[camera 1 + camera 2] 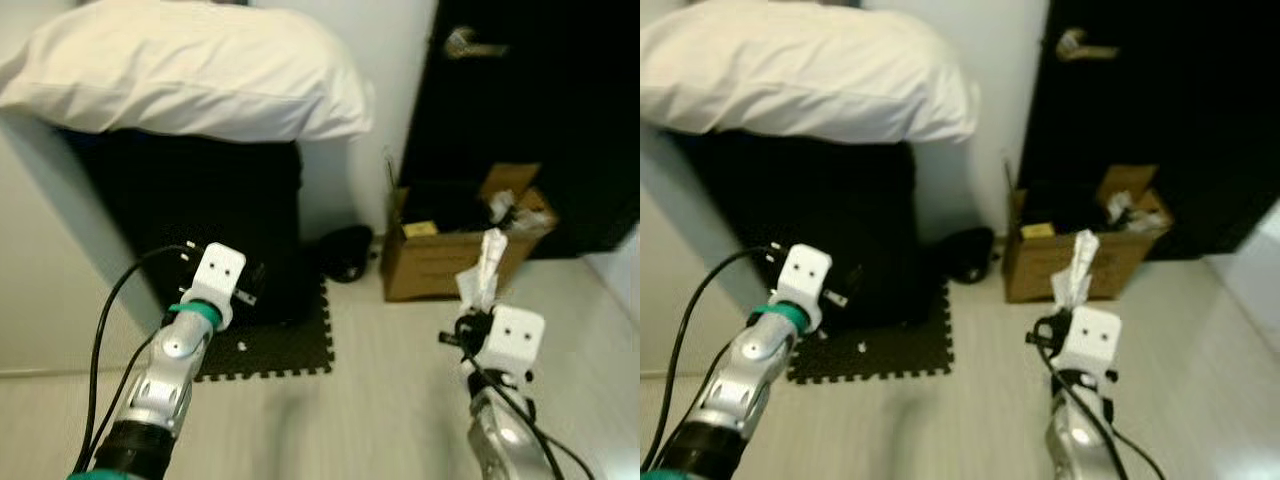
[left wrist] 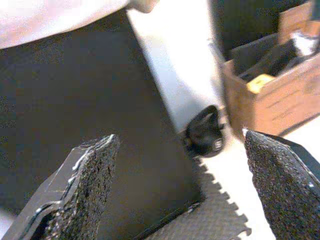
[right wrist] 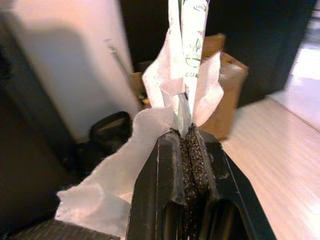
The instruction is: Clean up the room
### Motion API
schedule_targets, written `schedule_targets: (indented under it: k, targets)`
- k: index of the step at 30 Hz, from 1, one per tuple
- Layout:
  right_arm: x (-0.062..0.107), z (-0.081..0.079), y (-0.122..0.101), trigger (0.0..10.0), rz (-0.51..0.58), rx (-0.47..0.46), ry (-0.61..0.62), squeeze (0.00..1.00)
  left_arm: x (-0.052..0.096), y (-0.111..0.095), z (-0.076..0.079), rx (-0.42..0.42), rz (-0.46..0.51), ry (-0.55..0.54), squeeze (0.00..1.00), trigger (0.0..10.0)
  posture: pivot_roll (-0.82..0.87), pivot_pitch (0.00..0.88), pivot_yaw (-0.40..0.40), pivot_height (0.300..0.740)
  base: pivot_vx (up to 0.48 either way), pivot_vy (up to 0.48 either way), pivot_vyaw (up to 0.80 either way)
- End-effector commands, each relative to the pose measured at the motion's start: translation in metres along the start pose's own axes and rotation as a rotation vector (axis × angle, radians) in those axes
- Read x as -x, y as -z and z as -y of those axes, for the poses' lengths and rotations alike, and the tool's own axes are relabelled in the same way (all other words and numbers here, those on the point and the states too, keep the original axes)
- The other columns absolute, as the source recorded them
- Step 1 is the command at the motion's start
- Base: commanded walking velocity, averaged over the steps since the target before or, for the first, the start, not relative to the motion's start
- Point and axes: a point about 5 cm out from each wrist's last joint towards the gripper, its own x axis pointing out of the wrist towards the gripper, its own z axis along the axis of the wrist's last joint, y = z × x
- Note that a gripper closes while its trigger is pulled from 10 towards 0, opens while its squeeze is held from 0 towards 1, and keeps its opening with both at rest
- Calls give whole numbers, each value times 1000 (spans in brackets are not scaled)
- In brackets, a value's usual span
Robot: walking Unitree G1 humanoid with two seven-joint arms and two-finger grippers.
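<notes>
Against wall, cardboard box of clutter; right fingers clamping paper wrapper, left fingers spread.

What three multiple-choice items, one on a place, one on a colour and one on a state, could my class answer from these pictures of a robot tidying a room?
1. Where does the cardboard box stand?
A. On the floor before the dark door
B. On top of the white pillow
C. On the black foam mat

2. What colour is the pillow?
A. Red
B. White
C. Green

3. In what state is the right gripper?
A. Open and empty
B. Shut on a shoe
C. Shut on crumpled white paper

Answers:
1. A: the box sits on the pale floor against the dark door.
2. B: the pillow atop the dark furniture is plainly white.
3. C: the right wrist view shows the jaws pressed together on the white paper; the left gripper has its jaws wide apart.
</notes>
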Motion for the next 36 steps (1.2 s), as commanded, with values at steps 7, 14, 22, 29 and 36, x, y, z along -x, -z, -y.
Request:
schedule_targets:
  k: [7,14,22,29,36]
  targets:
    - [-1,-3,5,10000,-29,-18,-6,0,0,6,-2,19,-22,-12,0,10000,48,0,121,740,0,0,-800]
    - [-3,-2,5,10000,-32,-29,-1,0,-2,3,-5,19,-14,-19,0,10000,48,0,126,740,0,0,-800]
    - [-5,0,5,10000,-34,-58,16,0,-6,3,-5,19,-22,-15,0,10000,43,0,141,740,0,0,-800]
    - [-7,-7,12,10000,-83,-43,-33,0,-8,0,-7,38,-20,-23,0,10000,51,0,139,740,0,0,-800]
    - [-8,-7,16,10000,-99,-16,-40,0,-7,3,-10,41,-37,-45,0,10000,46,0,148,740,0,0,0]
